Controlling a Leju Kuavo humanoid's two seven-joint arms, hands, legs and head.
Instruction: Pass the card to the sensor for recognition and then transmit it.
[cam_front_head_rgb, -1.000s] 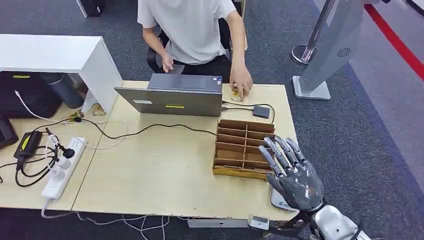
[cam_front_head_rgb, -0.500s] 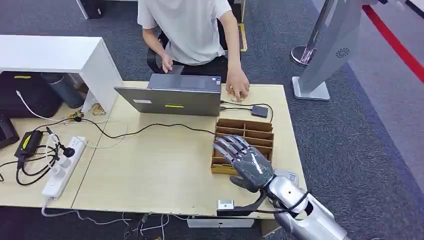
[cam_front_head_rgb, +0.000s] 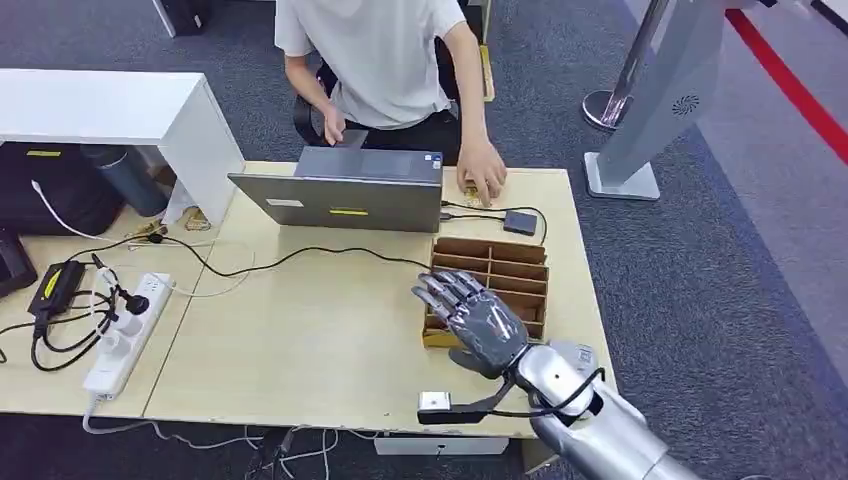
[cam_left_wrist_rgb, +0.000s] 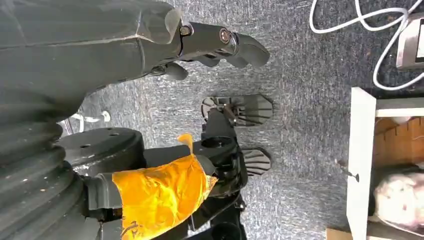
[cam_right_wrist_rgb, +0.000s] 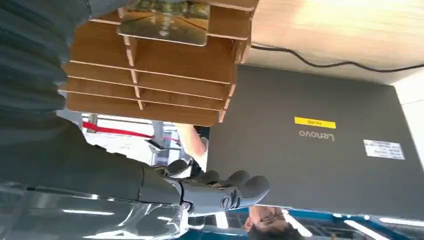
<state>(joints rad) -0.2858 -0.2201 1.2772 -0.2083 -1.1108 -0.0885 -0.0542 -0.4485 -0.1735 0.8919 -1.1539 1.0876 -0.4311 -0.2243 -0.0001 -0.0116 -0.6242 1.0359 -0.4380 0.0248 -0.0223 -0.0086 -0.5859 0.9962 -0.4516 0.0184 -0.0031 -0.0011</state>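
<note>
My right hand hovers over the near left corner of the wooden divider box, fingers spread and holding nothing. In the right wrist view the right hand reaches past the box, and a yellowish card sits in the box's nearest slot. A small dark sensor lies behind the box, wired to the laptop. A person's hand rests on the table beside the sensor. My left hand hangs over the carpet with nothing in it.
A person sits behind the laptop at the table's far edge. A black cable crosses the tabletop to a power strip and adapter at the left. A white desk stands at the back left, and a grey stand at the right.
My right hand has moved left and forward, from the box's near right corner to its near left corner. The person's hand by the sensor shifted slightly.
</note>
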